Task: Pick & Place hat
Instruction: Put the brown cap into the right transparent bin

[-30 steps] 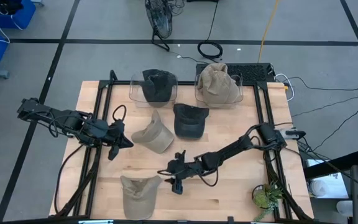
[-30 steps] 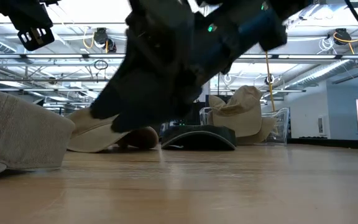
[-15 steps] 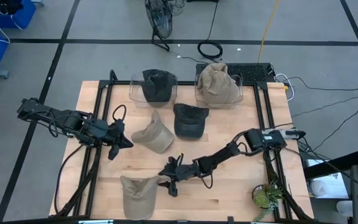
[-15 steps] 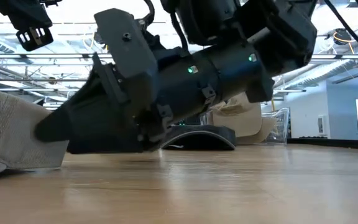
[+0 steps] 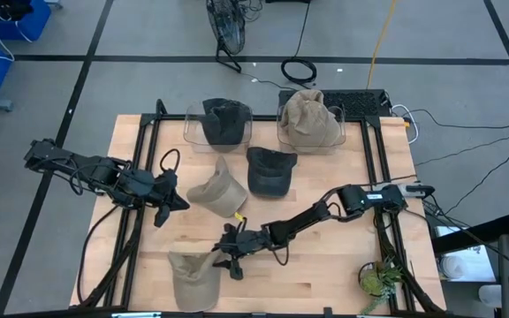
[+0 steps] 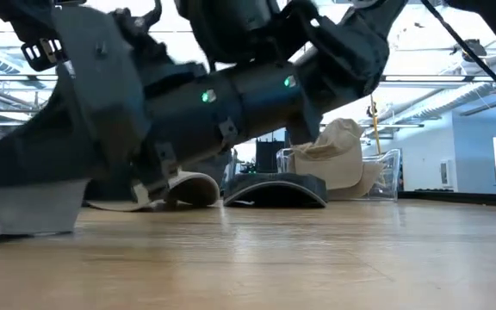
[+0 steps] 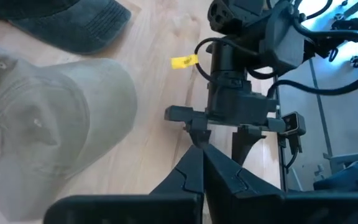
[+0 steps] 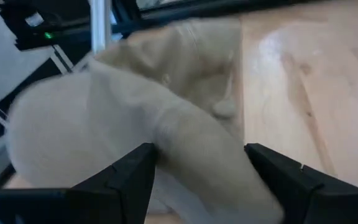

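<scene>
A tan hat (image 5: 193, 279) lies on the table near its front edge, left of the middle; it also shows in the low view (image 6: 20, 220). My right gripper (image 5: 224, 259) has reached low across the table to the hat's right side. It is open, and a bulge of the hat (image 8: 197, 143) stands between its two fingers. My left gripper (image 5: 170, 206) hangs shut above the table's left part, holding nothing. A second tan hat (image 5: 218, 193) and a dark hat (image 5: 270, 170) lie flat mid-table. My right gripper comes at the tan hat nearly level from the table's right side. Its open fingers (image 8: 135, 171) stand on either side of the hat's right-hand part (image 8: 185, 130). Whether they touch the cloth I cannot tell. The hat rests on the table.
At the far edge stand two clear bins, one with a dark hat (image 5: 226, 122), one with a tan hat (image 5: 309, 120). A small plant (image 5: 378, 278) sits at the near right corner. Black rails (image 5: 140, 168) run along both table sides. A yellow tag (image 7: 184, 61) hangs on my right gripper's cable.
My right gripper has gone down and toward the table's near left, up to the near tan hat, and its fingers now stand around the hat's right side. In the low view it has swung across in front of the hats behind it.
</scene>
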`<state>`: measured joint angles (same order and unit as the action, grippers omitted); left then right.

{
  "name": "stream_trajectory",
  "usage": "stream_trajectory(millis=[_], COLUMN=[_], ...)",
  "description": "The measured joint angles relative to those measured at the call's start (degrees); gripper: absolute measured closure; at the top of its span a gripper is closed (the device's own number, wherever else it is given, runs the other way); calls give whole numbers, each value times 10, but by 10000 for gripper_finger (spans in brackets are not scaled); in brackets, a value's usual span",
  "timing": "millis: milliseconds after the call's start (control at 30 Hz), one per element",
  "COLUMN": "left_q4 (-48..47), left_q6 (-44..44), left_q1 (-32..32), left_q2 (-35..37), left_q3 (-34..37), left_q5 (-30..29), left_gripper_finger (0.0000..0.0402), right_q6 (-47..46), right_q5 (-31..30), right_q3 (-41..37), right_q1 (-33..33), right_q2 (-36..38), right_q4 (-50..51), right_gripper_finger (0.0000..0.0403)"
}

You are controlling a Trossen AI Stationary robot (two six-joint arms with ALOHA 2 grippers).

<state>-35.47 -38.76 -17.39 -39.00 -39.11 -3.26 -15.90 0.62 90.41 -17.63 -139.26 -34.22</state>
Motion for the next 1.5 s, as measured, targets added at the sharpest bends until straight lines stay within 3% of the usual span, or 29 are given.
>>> stream_trajectory(millis=[133, 233, 533, 667, 833, 1033, 1233, 1367, 1500], left_q4=[-8, -11, -12, -12, -12, -12, -8, -9, -2], left_q6=[-6, -6, 8, 10, 19, 39, 52, 52, 52], left_q1=[0, 0, 0, 0, 0, 0, 0, 1, 0], left_q2=[0, 0, 0, 0, 0, 0, 0, 0, 0], left_q3=[0, 0, 0, 0, 0, 0, 0, 0, 0], left_q5=[1, 2, 2, 7, 18, 18, 17, 16, -2], left_gripper_finger=[397, 392, 395, 397, 398, 396, 394, 398, 397], right_q6=[-14, -12, -15, -2, 76, 77, 3, -56, -51], right_q5=[15, 11, 10, -28, -98, -193, -313, -409, -475], right_q3=[12, 12, 12, 11, 11, 1, -164, -309, -430], right_q1=[5, 5, -1, 3, 11, 10, -28, -55, -60], right_q2=[-11, -13, -12, 27, 135, 258, 416, 544, 667], right_q4=[-3, -1, 2, 51, 223, 401, 417, 343, 273], right_gripper_finger=[180, 204, 386, 386, 396, 398, 400, 401, 402])
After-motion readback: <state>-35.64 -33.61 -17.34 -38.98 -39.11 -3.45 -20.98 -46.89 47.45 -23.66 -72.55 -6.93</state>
